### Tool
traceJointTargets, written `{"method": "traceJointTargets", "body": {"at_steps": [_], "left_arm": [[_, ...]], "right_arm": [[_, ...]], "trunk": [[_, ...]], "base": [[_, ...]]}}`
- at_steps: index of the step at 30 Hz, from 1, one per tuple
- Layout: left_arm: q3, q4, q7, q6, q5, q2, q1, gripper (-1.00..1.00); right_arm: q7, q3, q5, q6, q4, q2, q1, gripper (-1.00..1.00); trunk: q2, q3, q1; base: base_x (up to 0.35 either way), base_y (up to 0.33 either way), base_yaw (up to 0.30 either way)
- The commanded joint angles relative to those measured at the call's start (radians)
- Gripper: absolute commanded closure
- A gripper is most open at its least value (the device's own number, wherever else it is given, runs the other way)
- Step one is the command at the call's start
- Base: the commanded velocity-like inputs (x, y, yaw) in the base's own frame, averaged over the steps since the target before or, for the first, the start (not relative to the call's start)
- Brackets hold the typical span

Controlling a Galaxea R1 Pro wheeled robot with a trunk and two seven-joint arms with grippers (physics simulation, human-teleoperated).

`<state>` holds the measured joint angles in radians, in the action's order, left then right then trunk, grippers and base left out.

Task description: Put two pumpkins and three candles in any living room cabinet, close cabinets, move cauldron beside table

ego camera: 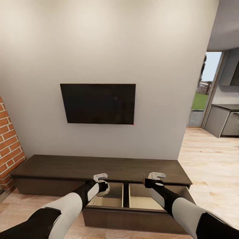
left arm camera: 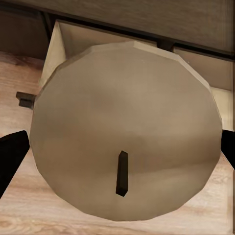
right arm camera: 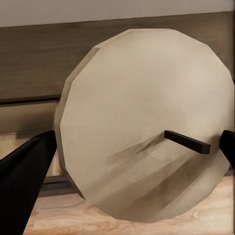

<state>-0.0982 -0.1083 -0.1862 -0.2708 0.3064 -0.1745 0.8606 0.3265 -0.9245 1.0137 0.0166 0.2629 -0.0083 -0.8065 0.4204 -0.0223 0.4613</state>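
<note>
i'm holding a candle in each hand: left gripper pinches the left candle, right gripper pinches the right candle, both over the open drawers of the cabinet. left one hangs above the left drawer. i'd lower both well inside the rims before releasing, so they don't roll out.

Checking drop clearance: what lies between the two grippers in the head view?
In the head view, between the left gripper and right gripper lies the open drawer's dark centre divider, splitting two pale compartments.
</note>
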Motion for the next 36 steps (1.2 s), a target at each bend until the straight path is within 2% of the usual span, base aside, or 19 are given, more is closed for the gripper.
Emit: {"method": "traceJointTargets", "body": {"at_steps": [1, 9, 27, 36], "left_arm": [[-0.009, -0.002, -0.007, -0.005, 0.01, 0.0, 0.0, 1.0], [-0.009, 0.018, -0.007, 0.023, 0.009, 0.0, 0.0, 1.0], [-0.009, 0.021, -0.007, 0.025, 0.009, 0.0, 0.0, 1.0], [-0.009, 0.021, -0.007, 0.025, 0.009, 0.0, 0.0, 1.0]], "right_arm": [[0.006, -0.008, 0.005, 0.002, 0.002, -0.001, 0.0, 1.0], [0.006, -0.008, 0.005, 0.002, 0.002, 0.0, 0.0, 1.0], [0.006, -0.008, 0.005, 0.002, 0.002, 0.001, 0.0, 1.0], [0.006, -0.009, 0.005, 0.003, 0.002, 0.001, 0.0, 1.0]], "trunk": [[0.001, 0.0, 0.0], [0.001, -0.001, 0.0], [0.001, -0.017, 0.0], [0.001, -0.019, 0.0]], "base": [[0.0, -0.288, -0.001], [0.0, -0.293, -0.028], [0.0, -0.294, -0.217], [0.0, -0.242, -0.044]]}}
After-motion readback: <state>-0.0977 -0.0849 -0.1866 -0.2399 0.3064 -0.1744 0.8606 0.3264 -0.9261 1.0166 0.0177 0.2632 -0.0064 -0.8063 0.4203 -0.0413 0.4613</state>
